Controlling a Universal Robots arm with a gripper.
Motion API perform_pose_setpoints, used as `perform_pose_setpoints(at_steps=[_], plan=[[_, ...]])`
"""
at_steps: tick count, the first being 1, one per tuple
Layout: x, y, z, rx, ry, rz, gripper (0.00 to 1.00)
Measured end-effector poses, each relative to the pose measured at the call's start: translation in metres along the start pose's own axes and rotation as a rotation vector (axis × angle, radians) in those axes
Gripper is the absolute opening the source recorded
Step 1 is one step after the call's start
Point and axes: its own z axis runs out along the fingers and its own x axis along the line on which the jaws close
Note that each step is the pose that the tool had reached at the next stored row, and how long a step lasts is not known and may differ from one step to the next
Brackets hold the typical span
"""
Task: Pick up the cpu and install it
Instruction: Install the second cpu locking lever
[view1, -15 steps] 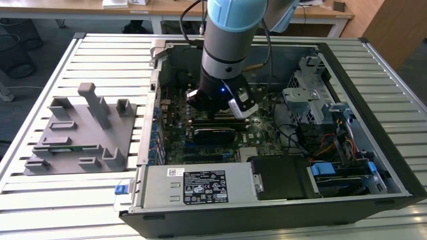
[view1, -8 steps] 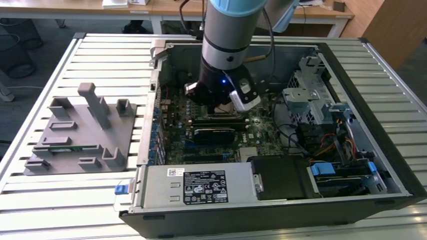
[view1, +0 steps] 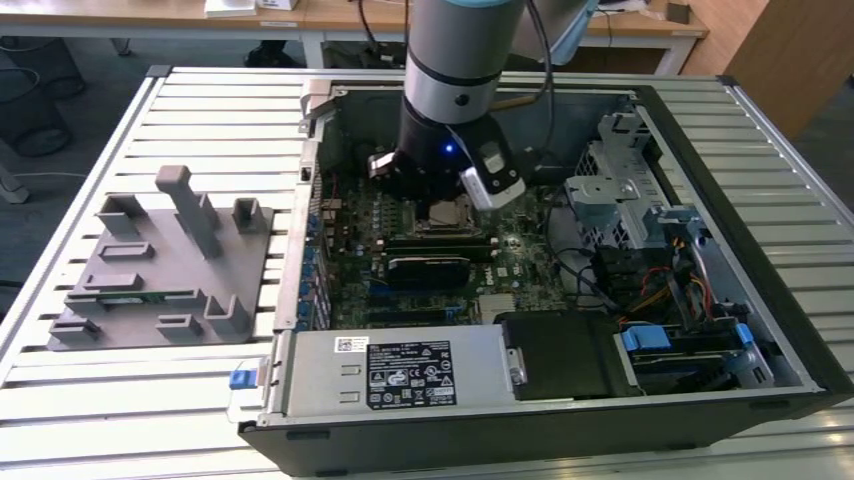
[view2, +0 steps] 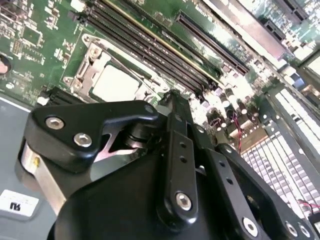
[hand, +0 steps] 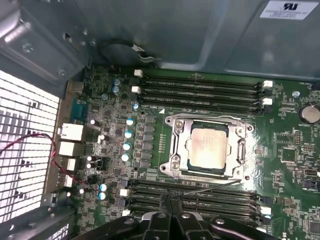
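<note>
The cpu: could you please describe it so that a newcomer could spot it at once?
Look inside the open computer case, on the green motherboard. Between the long black memory slots sits a metal socket frame; the cpu lies within it, the only flat silvery square there.

Arm (view1: 454, 80) over open computer case (view1: 747, 300)

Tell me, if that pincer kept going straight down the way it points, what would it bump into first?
Probably the motherboard, on the memory slots just beside the socket holding the cpu. The pincer points there, though depth is hard to judge.
</note>
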Motion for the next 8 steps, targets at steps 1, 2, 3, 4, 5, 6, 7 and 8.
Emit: perform_pose_setpoints(at_steps=[1,2,3,4,5,6,7,8], plan=[[0.0001,0.0003,-0.0018,-0.0001,0.0003,0.000,0.11],[0.0002,0.0004,-0.0027,-0.0001,0.0009,0.000,0.11],[-0.0002,0.0004,-0.0027,-0.0006,0.0018,0.000,0.11],[-0.0018,0.0004,-0.0028,-0.0008,0.0042,0.001,0.11],[-0.0041,0.0001,-0.0028,-0.0010,0.0069,0.001,0.11],[-0.0065,-0.0002,-0.0024,-0.0012,0.0090,0.002,0.11],[-0.0088,-0.0005,-0.0015,-0.0014,0.0107,0.002,0.11],[-0.0108,-0.0009,-0.0005,-0.0013,0.0125,0.002,0.11]])
